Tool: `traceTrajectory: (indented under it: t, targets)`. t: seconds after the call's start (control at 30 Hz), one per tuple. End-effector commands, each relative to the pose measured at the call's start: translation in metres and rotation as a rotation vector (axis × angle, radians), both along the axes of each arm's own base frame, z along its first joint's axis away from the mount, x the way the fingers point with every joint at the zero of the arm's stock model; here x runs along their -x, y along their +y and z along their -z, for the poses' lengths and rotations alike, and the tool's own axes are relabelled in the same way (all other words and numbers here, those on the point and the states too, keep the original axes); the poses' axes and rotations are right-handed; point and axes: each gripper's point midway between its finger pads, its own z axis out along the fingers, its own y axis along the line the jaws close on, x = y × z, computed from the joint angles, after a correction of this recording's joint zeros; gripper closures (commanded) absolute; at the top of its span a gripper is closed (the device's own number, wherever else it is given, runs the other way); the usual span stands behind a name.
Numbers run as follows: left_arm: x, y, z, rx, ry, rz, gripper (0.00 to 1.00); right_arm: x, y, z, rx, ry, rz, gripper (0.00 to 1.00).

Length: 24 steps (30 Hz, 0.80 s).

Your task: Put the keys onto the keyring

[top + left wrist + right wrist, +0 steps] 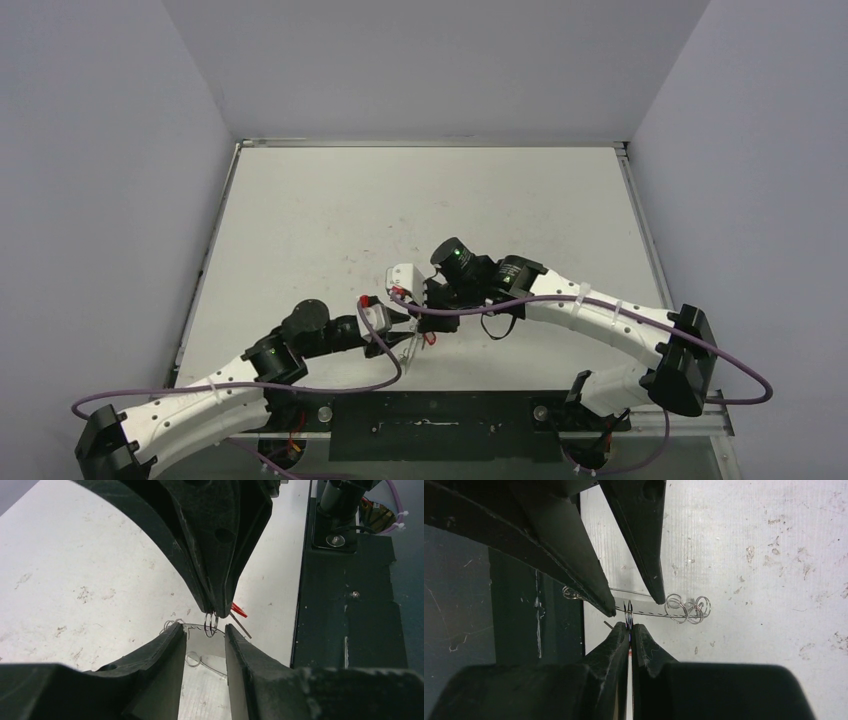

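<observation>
Toward the near edge of the tabletop (330, 210), about midway across, the left fingers (160, 665) and right fingers (616, 645) meet tip to tip. The keyring (644, 613) runs crosswise between the parted left fingers. The right fingers, pressed together, pinch a small ring (628, 612) right at that wire, with a tagged key (238, 611) just beside them on the side toward the arms' bases.

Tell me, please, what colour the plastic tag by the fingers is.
The tag is red, best seen in the left wrist view.
</observation>
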Motion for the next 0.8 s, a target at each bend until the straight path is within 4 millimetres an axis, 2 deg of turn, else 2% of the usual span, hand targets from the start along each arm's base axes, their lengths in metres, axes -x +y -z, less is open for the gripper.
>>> traceTrajectory:
  t: [0.0,0.13,0.33,0.57,0.67,0.73,0.77]
  targets:
    - [-0.004,-0.011,-0.028,0.067,-0.059,0.025,0.70,-0.001,0.011,-0.016,-0.050,-0.001,0.003,1.00]
    - [-0.004,-0.016,-0.026,0.065,-0.054,0.043,0.77,0.000,0.011,-0.017,-0.057,-0.003,0.000,1.00]
    - [-0.003,-0.018,-0.024,0.059,-0.052,0.054,1.00,0.000,0.011,-0.014,-0.051,-0.001,0.002,1.00]
    - [-0.001,-0.014,-0.026,0.063,-0.057,0.048,1.00,-0.004,0.009,-0.012,-0.041,-0.023,0.009,1.00]
    - [-0.001,-0.011,-0.026,0.072,-0.060,0.038,1.00,-0.008,0.009,-0.012,-0.047,-0.040,0.030,0.89]
    - [0.000,-0.010,-0.028,0.084,-0.062,0.033,1.00,-0.009,0.009,-0.015,-0.070,-0.047,0.041,0.72]
    - [0.000,-0.009,-0.027,0.089,-0.062,0.031,1.00,-0.010,0.009,-0.017,-0.087,-0.050,0.049,0.67]
